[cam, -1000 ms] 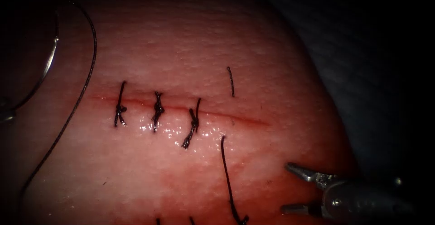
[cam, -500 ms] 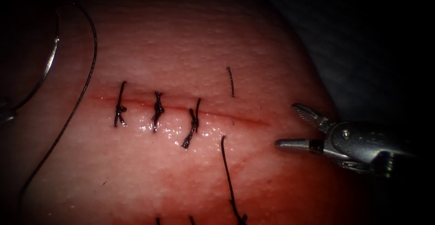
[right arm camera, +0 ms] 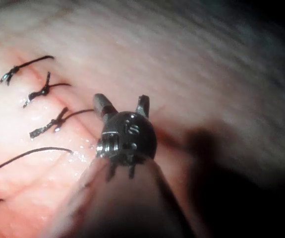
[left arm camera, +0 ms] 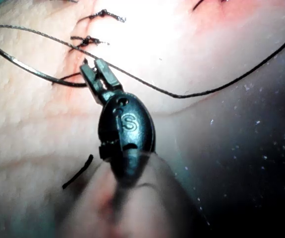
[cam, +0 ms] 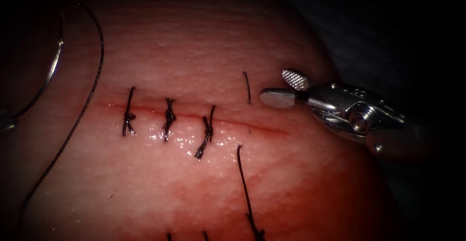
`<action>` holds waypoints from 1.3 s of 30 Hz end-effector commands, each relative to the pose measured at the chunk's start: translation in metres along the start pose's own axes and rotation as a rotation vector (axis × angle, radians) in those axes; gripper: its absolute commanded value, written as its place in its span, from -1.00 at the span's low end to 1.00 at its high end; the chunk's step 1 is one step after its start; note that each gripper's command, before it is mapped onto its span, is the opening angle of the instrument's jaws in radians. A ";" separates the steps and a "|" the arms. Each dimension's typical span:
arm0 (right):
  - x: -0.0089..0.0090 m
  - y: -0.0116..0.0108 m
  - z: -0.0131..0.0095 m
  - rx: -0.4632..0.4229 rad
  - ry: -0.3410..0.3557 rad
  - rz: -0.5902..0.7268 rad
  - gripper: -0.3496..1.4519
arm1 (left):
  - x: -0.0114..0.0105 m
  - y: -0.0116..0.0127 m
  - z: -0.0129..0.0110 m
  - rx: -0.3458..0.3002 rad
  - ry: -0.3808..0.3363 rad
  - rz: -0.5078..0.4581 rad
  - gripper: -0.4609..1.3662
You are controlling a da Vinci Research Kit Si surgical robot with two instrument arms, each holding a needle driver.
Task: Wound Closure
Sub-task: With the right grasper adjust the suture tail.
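Since everything turns on the ground first, what is the surface? (JH)

Domed pale-pink slab of pork-belly tissue (cam: 194, 42), wet and glistening below the thin red horizontal cut (cam: 262, 127). Three dark knotted stitches (cam: 168, 117) cross its left and middle stretch. The right stretch is unknotted. (MK)

Tools? (JH)

The right arm's silver needle driver (cam: 275, 87) hovers near the cut's right end, on the far side of the line. Jaws spread and holding nothing, shaft running off to the right. The left arm's dark needle driver (left arm camera: 92, 63) sits well off to the left of the cut, jaws pressed together on the slim curved steel needle (cam: 52, 69) near one end of its curve. I cannot tell which end. The needle lies outside the tissue. (MK)

Thread? (JH)

The long dark braided thread (cam: 92, 86) arcs from the needle down the tissue's left flank. A short dark upright thread end (cam: 247, 87) stands just left of the right tool's tips. A longer dark tail (cam: 242, 183) trails from below the cut toward the near edge. (MK)

Key relation? (JH)

My judgement is that the short end is the nearest thing to the open jaws. Its long axis runs across the cut and roughly square to the jaws' line. The right arm is far nearer to it. Room on that side is ample, with no knots close by. (MK)
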 end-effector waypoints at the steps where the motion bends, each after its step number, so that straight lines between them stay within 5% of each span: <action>1: 0.0000 0.0000 0.0005 0.004 0.005 0.004 0.32 | 0.0000 0.0000 0.0000 -0.008 0.000 0.000 -0.88; 14: -0.0012 0.0021 0.0055 -0.032 -0.007 0.010 0.27 | 0.0000 -0.0001 -0.0001 -0.010 -0.002 0.001 -0.88; 20: -0.0026 0.0026 0.0068 -0.044 -0.025 -0.008 0.09 | 0.0000 -0.0001 -0.0002 -0.011 -0.002 0.001 -0.88; 24: -0.0036 0.0031 0.0072 -0.054 -0.060 -0.021 -0.37 | 0.0000 -0.0002 -0.0002 -0.012 -0.002 0.001 -0.88; 26: -0.0037 0.0032 0.0073 -0.056 -0.064 -0.023 -1.00 | -0.0001 -0.0002 -0.0002 -0.012 -0.002 0.001 -0.88; 30: -0.0035 0.0031 0.0072 -0.049 -0.065 -0.020 -1.00 | 0.0000 -0.0002 -0.0002 -0.012 -0.002 0.001 -0.88; 39: -0.0010 0.0025 0.0066 0.004 0.075 0.007 -1.00 | -0.0001 -0.0003 -0.0002 -0.013 -0.001 0.001 -0.88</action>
